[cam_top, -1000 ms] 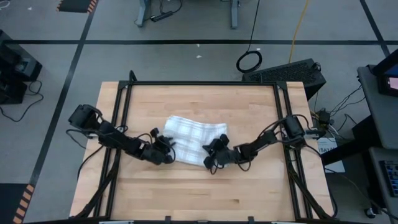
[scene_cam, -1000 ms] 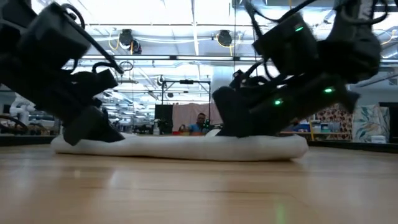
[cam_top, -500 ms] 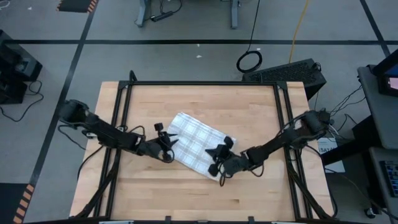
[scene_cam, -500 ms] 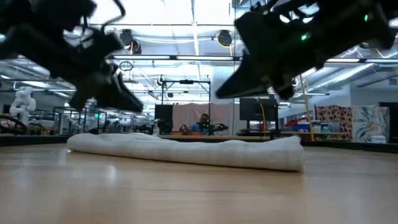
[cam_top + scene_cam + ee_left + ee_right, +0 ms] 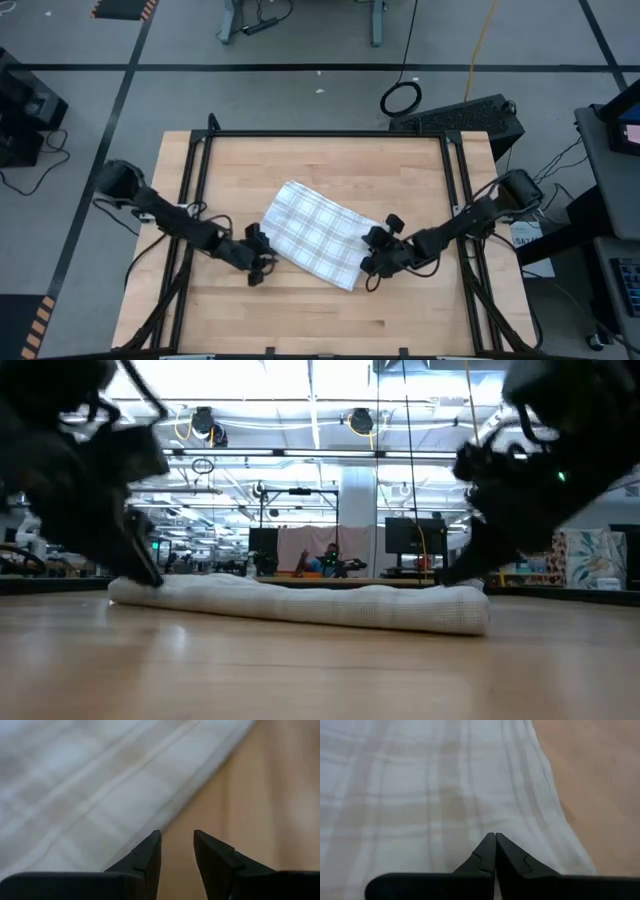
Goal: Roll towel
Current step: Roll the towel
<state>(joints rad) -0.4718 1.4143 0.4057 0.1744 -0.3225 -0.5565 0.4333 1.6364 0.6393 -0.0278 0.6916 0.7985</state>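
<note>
Now, towel: the towel (image 5: 315, 237) lies flat near the middle of the wooden table (image 5: 300, 320). It is white with thin grey check lines. It looks folded into a long shape that sits slanted, one end toward the far side of the table and the other end toward the near side.
Towel from low down: it (image 5: 300, 603) looks like a low, soft, puffy strip lying on the wood.
Left gripper: the left gripper (image 5: 260, 266) is down low by the towel's left edge, just beside it. Its two fingers (image 5: 145, 860) have a small gap between them. Nothing is in the gap. One finger sits right at the towel's edge and the other is over bare wood.
Right gripper: the right gripper (image 5: 375, 252) is down low at the towel's right edge, near the end closest to the front of the table. Its fingers (image 5: 487, 855) are pressed tight together with nothing between them. The tips point at the cloth. I cannot tell if they touch it.
Arms: both dark arms reach in from the two sides of the table toward the towel.
Table frame: a black metal frame (image 5: 325, 133) runs around the table top.
Room behind: far past the table, a person (image 5: 325, 555) sits in a big room with bright lights on the ceiling.
</note>
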